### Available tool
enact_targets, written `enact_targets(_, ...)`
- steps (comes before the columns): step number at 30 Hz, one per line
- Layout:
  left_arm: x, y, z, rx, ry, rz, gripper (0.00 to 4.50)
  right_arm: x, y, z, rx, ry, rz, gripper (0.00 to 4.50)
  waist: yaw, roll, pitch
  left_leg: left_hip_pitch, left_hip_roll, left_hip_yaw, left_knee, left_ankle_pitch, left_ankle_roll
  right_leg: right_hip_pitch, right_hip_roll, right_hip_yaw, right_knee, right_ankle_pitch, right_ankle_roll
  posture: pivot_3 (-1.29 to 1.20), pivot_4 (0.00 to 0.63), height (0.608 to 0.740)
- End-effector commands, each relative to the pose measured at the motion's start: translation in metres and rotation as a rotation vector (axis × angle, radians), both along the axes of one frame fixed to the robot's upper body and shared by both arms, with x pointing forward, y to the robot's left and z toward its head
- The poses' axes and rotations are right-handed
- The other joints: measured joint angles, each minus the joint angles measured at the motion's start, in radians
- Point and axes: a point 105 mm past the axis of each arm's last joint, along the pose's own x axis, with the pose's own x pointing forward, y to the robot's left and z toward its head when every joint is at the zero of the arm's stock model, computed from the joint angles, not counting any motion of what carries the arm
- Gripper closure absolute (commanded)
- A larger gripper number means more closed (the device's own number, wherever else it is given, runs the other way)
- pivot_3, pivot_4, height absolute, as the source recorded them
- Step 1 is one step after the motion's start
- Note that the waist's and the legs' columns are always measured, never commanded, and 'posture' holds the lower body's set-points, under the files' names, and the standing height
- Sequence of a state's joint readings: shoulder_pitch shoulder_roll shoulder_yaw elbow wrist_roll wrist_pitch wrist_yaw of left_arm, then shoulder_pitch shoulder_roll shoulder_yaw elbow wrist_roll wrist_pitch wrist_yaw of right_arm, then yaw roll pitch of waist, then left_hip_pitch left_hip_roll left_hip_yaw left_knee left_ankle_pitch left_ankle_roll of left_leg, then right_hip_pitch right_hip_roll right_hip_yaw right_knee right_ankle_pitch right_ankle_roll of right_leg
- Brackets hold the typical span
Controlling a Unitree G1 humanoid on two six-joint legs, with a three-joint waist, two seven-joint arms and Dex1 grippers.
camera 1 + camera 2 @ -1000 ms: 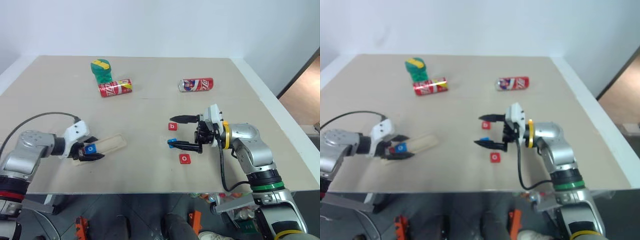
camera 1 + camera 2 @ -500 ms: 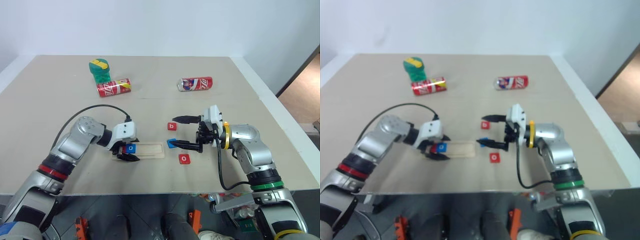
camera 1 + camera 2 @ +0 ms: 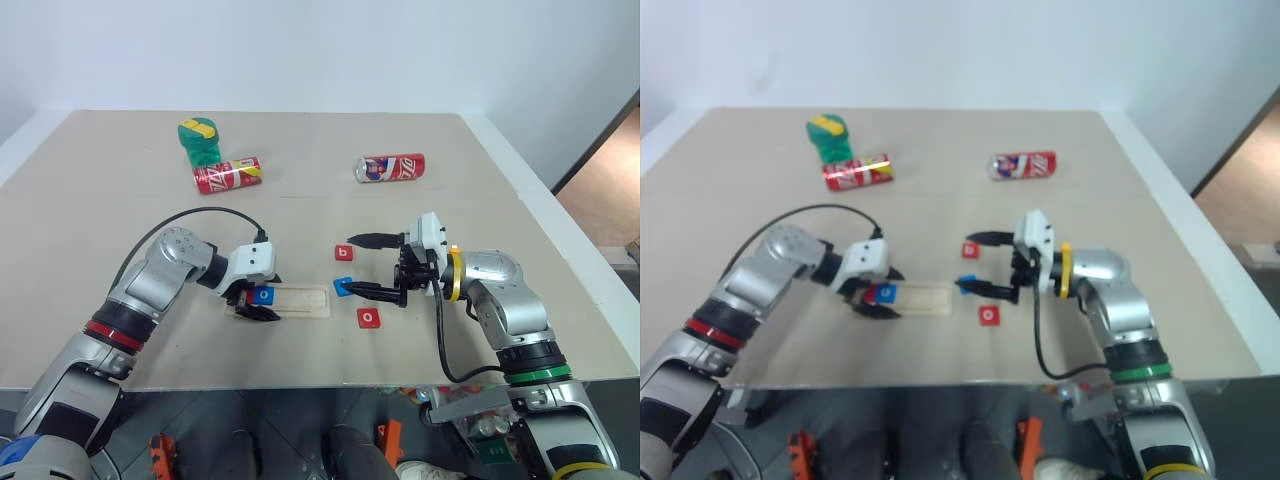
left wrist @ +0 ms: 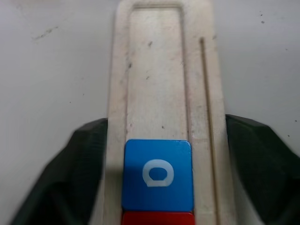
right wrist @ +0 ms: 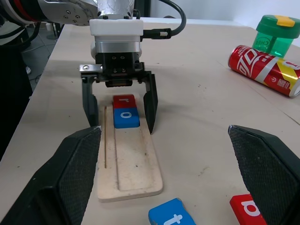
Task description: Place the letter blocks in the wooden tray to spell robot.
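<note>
- Left gripper [image 3: 256, 298], left of centre in the left eye view, stands spread astride the wooden tray [image 3: 300, 300], a finger on each side, gripping it
- Blue o block [image 5: 125, 117] and red r block [image 5: 124, 100] lie in the tray groove between those fingers
- Right gripper [image 3: 366, 265], right of centre, is spread wide; blue t block [image 3: 344, 287] lies just by its lower finger, red b [image 3: 344, 253] and red o [image 3: 368, 318] nearby on the table [image 3: 300, 220]
</note>
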State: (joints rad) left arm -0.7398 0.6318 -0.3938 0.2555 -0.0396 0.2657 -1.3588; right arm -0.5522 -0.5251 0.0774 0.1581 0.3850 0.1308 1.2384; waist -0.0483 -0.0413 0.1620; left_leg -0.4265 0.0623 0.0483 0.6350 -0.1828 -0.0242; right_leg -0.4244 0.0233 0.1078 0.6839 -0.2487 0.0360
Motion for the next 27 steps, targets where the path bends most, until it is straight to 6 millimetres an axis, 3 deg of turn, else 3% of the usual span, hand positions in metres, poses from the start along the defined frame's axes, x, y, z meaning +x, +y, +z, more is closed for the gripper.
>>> enact_targets(1, 0.004, -0.002, 0.015, -0.025, -0.053, -0.001, 0.02, 0.003, -0.006, 0.009, 0.007, -0.038, -0.030, 0.00, 0.000, 0.000, 0.000, 0.000, 0.000, 0.000, 0.000, 0.000, 0.000, 0.000, 0.000, 0.000, 0.000, 0.000, 0.000, 0.00, 0.150, 0.740)
enact_targets(7, -0.002, -0.001, 0.058, -0.185, -0.068, 0.029, 0.02, 0.024, -0.010, 0.009, -0.008, -0.024, -0.139, 0.00, -0.001, 0.000, 0.001, 0.000, 0.000, 0.000, 0.000, 0.000, 0.000, 0.000, 0.000, 0.000, 0.000, 0.000, 0.000, 0.00, 0.150, 0.740)
enact_targets(10, -0.017, 0.000, 0.089, -0.421, -0.020, 0.074, 0.02, 0.042, -0.008, 0.006, -0.061, -0.027, -0.196, 0.00, -0.004, 0.001, 0.001, 0.000, 0.000, 0.000, 0.000, 0.000, 0.000, 0.000, 0.000, 0.000, 0.000, 0.000, 0.000, 0.00, 0.150, 0.740)
enact_targets(12, -0.025, 0.003, 0.096, -0.522, 0.000, 0.116, 0.02, 0.051, -0.006, 0.004, -0.083, -0.031, -0.221, 0.00, -0.009, 0.001, 0.001, 0.000, 0.001, 0.000, 0.000, 0.000, 0.000, -0.001, 0.000, 0.000, 0.000, 0.000, 0.000, 0.00, 0.150, 0.740)
enact_targets(19, -0.049, 0.017, 0.060, -0.670, -0.031, 0.399, 0.02, 0.070, 0.006, -0.009, -0.143, 0.010, -0.214, 0.00, -0.013, -0.001, 0.002, 0.000, 0.001, -0.001, 0.000, -0.002, 0.002, 0.001, -0.001, -0.001, 0.000, -0.001, -0.002, 0.00, 0.150, 0.740)
enact_targets(27, -0.063, 0.015, 0.049, -0.748, -0.079, 0.585, 0.02, 0.089, 0.009, -0.024, -0.190, 0.054, -0.258, 0.00, -0.021, -0.001, 0.002, 0.002, -0.003, 0.001, 0.001, -0.001, 0.001, 0.004, -0.005, 0.000, 0.000, 0.001, 0.001, 0.00, 0.150, 0.740)
